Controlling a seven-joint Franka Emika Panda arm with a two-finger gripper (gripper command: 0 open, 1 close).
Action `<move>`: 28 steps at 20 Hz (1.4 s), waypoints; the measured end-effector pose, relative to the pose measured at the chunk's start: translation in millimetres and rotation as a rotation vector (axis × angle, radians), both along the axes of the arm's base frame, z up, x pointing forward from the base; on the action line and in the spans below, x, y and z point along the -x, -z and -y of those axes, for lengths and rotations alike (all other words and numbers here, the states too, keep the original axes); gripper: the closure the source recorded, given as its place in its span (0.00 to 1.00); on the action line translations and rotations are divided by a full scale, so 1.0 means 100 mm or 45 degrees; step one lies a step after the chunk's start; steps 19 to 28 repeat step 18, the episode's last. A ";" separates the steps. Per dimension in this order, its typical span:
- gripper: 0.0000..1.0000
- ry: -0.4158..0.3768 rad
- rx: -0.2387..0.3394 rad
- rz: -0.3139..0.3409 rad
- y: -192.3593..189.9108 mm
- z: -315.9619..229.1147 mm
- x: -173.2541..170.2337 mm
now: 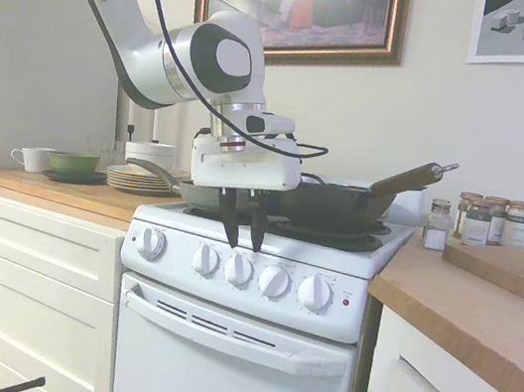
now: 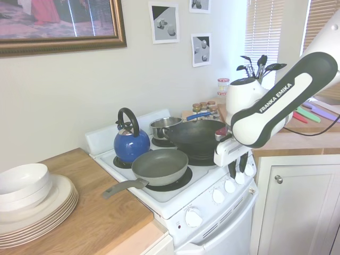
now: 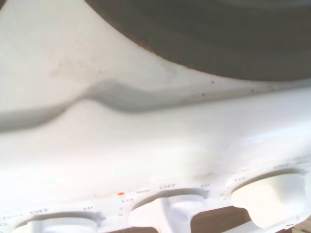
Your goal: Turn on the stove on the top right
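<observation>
1. The stove (image 1: 250, 325) stands between two wooden worktops, its control panel along the front edge carrying five round white knobs

2. The gripper (image 1: 242, 243) hangs fingers-down at the stove's front edge, its tips just above the panel on either side of the third knob (image 1: 239, 270) counted from the left end in the first exterior view

3. The two dark fingers (image 1: 229, 219) are spread, with a clear gap between them and nothing pinched; they touch no knob

4. A small red light (image 1: 345, 302) sits at the right end of the panel, beside the last knob (image 1: 314, 292)

5. The white oven-door handle (image 1: 233, 337) runs across the door below the panel

6. On the cooktop: a dark wok (image 2: 196, 137) at the front corner nearest the gripper, a grey frying pan (image 2: 159, 166) at the other front corner, a blue kettle (image 2: 130, 142) and a small steel pot (image 2: 166, 126) along the rear edge

7. A stack of plates (image 2: 37, 210) with a white bowl (image 2: 21, 180) on top rests on the worktop beside the frying-pan side

8. Spice jars (image 1: 487, 220) stand at the rear edge of the opposite worktop (image 1: 484, 314)

9. The wrist view shows the panel close up, with "OFF", "HI" and "LO" markings above the knobs
</observation>
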State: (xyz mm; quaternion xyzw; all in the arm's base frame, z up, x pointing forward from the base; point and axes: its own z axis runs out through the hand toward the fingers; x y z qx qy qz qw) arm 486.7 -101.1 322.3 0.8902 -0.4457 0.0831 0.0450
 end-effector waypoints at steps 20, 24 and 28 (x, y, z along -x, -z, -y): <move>0.00 0.011 -0.010 0.004 -0.03 -0.01 0.00; 0.00 0.011 -0.010 0.004 -0.03 -0.01 0.00; 0.00 0.011 -0.010 0.004 -0.03 -0.01 0.00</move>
